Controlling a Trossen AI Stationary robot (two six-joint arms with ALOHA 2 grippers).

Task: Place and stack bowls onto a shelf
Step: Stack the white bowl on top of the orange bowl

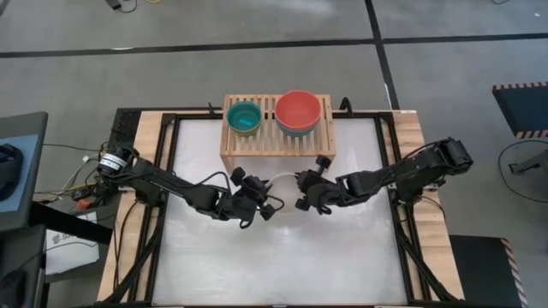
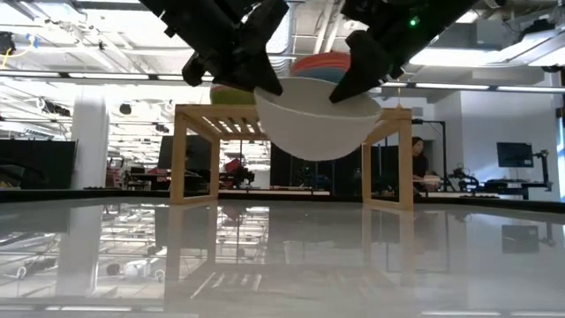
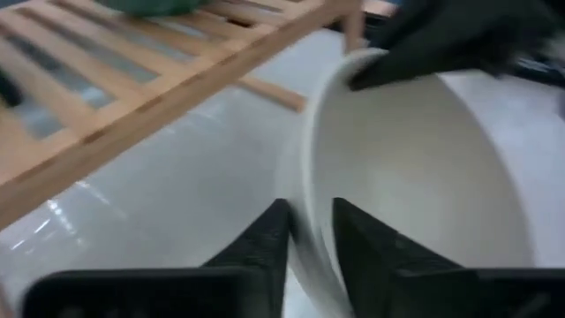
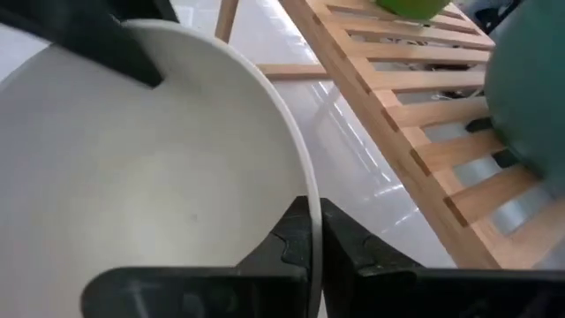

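Observation:
A cream bowl hangs between my two grippers, clear of the white table, in front of the light-wood shelf. It also shows in the high view. My left gripper is opening at the bowl's left rim. My right gripper is shut on its right rim. On the shelf's slatted top a teal bowl sits topmost in a stack at the left. A red bowl sits topmost in a stack at the right. My left gripper is letting go of the cream bowl's rim on the bowl's left side, one finger inside the bowl and one outside. The fingers slant down from the left. The bowl is upright and lifted clear of the table. My right gripper pinches the cream bowl's rim on the side opposite the left gripper, one finger inside the bowl and one outside. The fingers slant down from the right. The bowl hangs level between the two grippers.
The shelf stands at the table's far edge, just beyond the held bowl. Bare slats show in front of and between the two stacks. The white table top stretches toward the near edge. A person sits in the room far behind.

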